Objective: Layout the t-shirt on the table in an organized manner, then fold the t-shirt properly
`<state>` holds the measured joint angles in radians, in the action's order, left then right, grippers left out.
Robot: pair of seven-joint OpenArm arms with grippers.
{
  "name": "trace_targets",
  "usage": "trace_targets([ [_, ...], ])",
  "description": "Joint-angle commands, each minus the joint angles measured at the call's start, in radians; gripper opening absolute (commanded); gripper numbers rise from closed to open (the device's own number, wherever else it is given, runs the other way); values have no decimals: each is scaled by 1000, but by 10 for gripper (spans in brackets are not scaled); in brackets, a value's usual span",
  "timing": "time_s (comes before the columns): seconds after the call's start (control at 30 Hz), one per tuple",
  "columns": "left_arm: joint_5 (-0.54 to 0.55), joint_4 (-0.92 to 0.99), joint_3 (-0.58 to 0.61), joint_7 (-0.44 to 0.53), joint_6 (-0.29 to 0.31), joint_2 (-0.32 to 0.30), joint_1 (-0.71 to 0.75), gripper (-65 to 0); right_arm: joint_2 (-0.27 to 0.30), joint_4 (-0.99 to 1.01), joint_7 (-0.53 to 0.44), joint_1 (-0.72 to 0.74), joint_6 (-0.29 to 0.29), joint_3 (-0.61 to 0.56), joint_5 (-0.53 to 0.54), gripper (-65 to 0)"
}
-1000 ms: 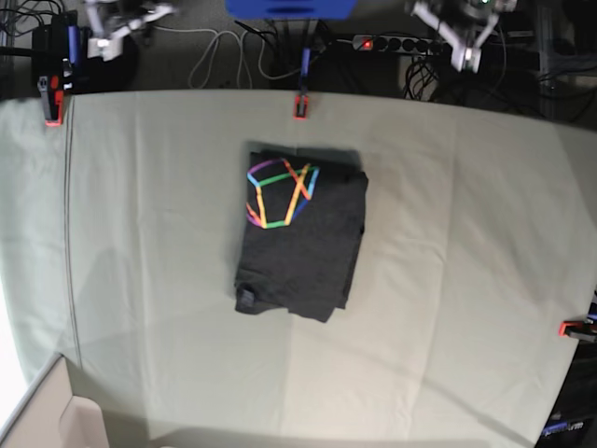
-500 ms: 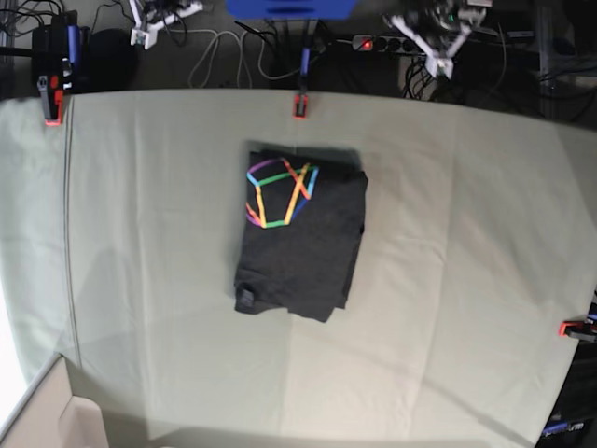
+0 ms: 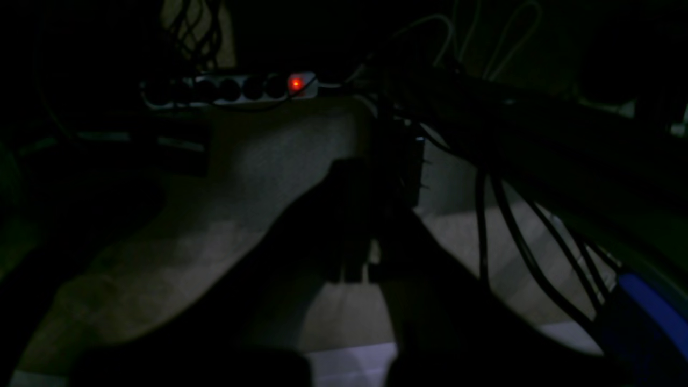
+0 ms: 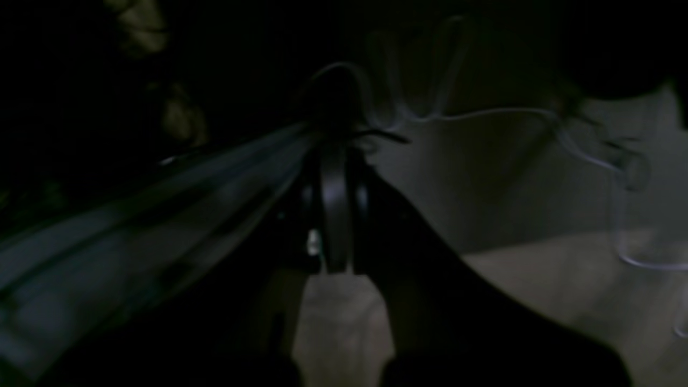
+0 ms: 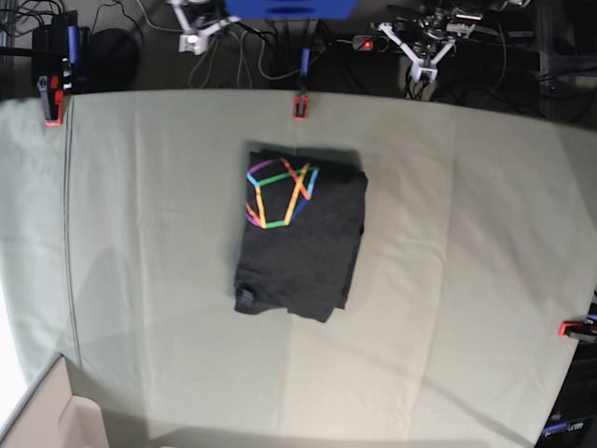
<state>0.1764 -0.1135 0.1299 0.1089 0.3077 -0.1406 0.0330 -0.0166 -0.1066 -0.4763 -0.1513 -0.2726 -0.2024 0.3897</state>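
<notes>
The t-shirt (image 5: 300,233) lay near the middle of the table (image 5: 466,280), a little toward twelve o'clock, already folded into a compact upright rectangle with its rainbow line print (image 5: 280,193) face up at the shirt's eleven o'clock corner. Its long edges ran fairly straight, though the whole bundle sat slightly skewed, and the six o'clock edge looked a touch uneven, with a small lump of fabric at the seven o'clock corner. Judged from that, both the laying out and the folding appeared done, and little seemed left beyond perhaps squaring the bundle, if that was wanted at all. Both arms were off the table, beyond its twelve o'clock edge among the cables: the left gripper (image 5: 424,63) at about one o'clock from the shirt, close to a power strip (image 5: 373,43) with a red light, and the right gripper (image 5: 193,39) at about eleven o'clock, well apart from the cloth. Both wrist views were very dark. In the left one the fingers (image 3: 352,226) showed only as a black shape with no gap readable between them; in the right one the fingers (image 4: 336,215) stood pressed close together. Both grippers were closed down fully and had hold of nothing, since the shirt lay untouched on the table. Red clamps (image 5: 300,105) pinned the table cover at its edges.
</notes>
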Motion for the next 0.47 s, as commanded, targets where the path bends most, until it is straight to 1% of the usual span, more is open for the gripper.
trace_targets([
  [0.0,-1,-4,15,5,5,-3,2,-650,8,2,-20,-12,-4,-6,2,-650],
  [0.1,1,-1,40,5,5,-3,-23,-650,0,0,-20,-12,-7,-6,7,-650],
  [0.2,7,1,37,5,5,-1,-29,-650,0,0,-20,-11,-9,-6,7,-650],
  [0.3,1,-4,38,16,5,20,-29,-650,0,-2,-20,-4,-9,-10,2,-650],
  [0.4,1,-1,38,81,5,31,-31,-650,0,-3,-20,3,-9,-10,2,-650],
  [0.43,1,4,38,93,5,43,-31,-650,-1,-3,-15,15,-9,-10,2,-650],
])
